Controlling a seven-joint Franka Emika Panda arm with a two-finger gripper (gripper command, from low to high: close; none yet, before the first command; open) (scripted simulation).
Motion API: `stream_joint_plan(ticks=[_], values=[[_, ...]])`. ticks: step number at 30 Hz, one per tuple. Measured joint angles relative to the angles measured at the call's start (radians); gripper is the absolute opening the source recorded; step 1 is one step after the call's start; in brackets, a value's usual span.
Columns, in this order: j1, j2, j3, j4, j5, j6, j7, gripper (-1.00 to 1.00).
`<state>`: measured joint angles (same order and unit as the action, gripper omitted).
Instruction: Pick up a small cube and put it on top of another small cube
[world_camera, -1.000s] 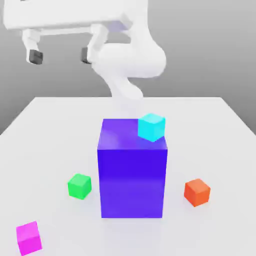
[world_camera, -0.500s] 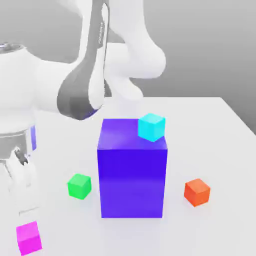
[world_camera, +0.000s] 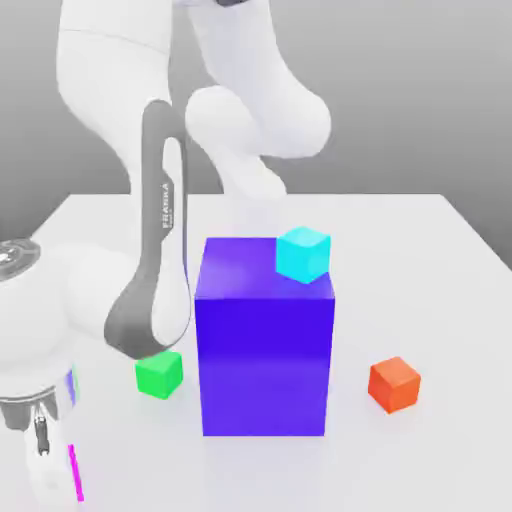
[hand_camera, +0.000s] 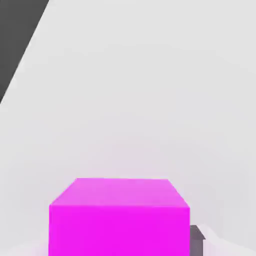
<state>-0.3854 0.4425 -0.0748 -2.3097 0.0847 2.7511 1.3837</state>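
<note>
A flat white tabletop (world_camera: 440, 300) is stretching out beneath a plain grey backdrop, and a white Franka arm (world_camera: 150, 250) is bending down over it toward the near corner on the exterior view's left. A tall glossy blue rectangular block (world_camera: 265, 340) is standing upright in the middle of the table. A small cyan cube (world_camera: 303, 254) is sitting on the block's top face, at the corner nearer the exterior view's right, turned a little out of line with the block's edges. A small green cube (world_camera: 159, 373) is resting on the table just beside the block on the exterior view's left, partly covered by the grey underside of the arm's link. A small orange cube (world_camera: 394, 384) is lying on the table near the block on the exterior view's right, apart from it.

The gripper (world_camera: 48, 470) is reaching down at the lower edge of the exterior view's left, right at the small magenta cube (hand_camera: 119, 216), of which a thin vertical magenta sliver (world_camera: 75, 472) is showing beside the white hand in that view. In the hand view the magenta cube is sitting on the white table directly below the camera, and one dark fingertip (hand_camera: 197, 239) is standing just beside the cube's side face. Whether the fingers are pressing on the cube or standing clear of it, I cannot tell.
</note>
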Motion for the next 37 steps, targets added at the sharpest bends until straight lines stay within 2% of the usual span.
stream_joint_plan(ticks=[4, 11, 20, 23, 29, 30, 37], values=[[0.011, -0.139, -0.011, -0.063, -0.009, -0.075, 0.035, -1.0], [0.026, -0.393, -0.016, -0.311, -0.004, -0.079, 0.198, -1.0], [-0.048, -0.714, 0.028, -0.641, -0.094, -0.069, 0.478, -1.0], [-0.07, -0.686, 0.04, -0.677, -0.111, -0.006, 0.515, -1.0], [-0.067, -0.484, 0.042, -0.673, -0.1, 0.192, 0.511, -1.0], [-0.069, -0.459, 0.045, -0.672, -0.093, 0.216, 0.506, 1.0], [-0.072, -0.459, 0.049, -0.672, -0.095, 0.215, 0.508, 1.0]])
